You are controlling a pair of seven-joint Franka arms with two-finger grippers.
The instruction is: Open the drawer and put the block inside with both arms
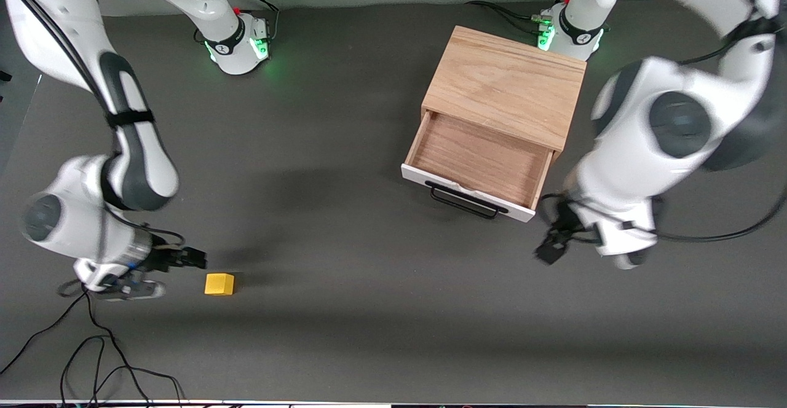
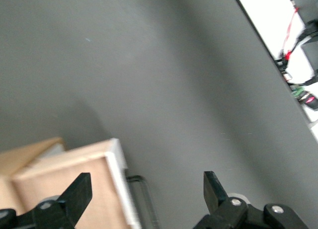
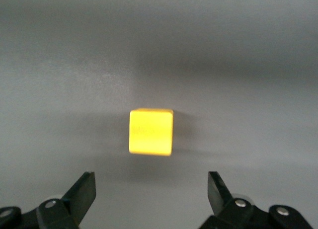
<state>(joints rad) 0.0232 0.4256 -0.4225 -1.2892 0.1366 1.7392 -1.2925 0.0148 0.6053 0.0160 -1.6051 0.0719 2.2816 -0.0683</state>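
Right gripper (image 1: pixel 195 259) moves well above the table near the right arm's end, fingers spread apart with nothing between them; in the right wrist view the two black fingertips (image 3: pixel 84 189) frame open grey surface. The block (image 1: pixel 219 284), a small yellow cube, rests on the table below this gripper, apart from it and not touched; in the right wrist view the block (image 3: pixel 151 131) lies ahead of the fingertips, roughly centred on the gap between them, one flat face toward the camera. Left gripper (image 1: pixel 551 245) hangs over the table just off the drawer's front corner, toward the left arm's end; fingers apart and empty, and in the left wrist view its fingertips (image 2: pixel 79 191) straddle bare table with the drawer corner showing next to one of them. The drawer (image 1: pixel 476 165) is pulled out of the cabinet (image 1: pixel 507 85), its light wood inside exposed, with nothing visible in it. Its white front faces the front camera and carries a black wire handle (image 1: pixel 464 201); the left gripper is clear of that handle. The block lies well apart from the drawer, nearer the front camera. Dark cables (image 1: pixel 92 346) trail across the table near the right arm.
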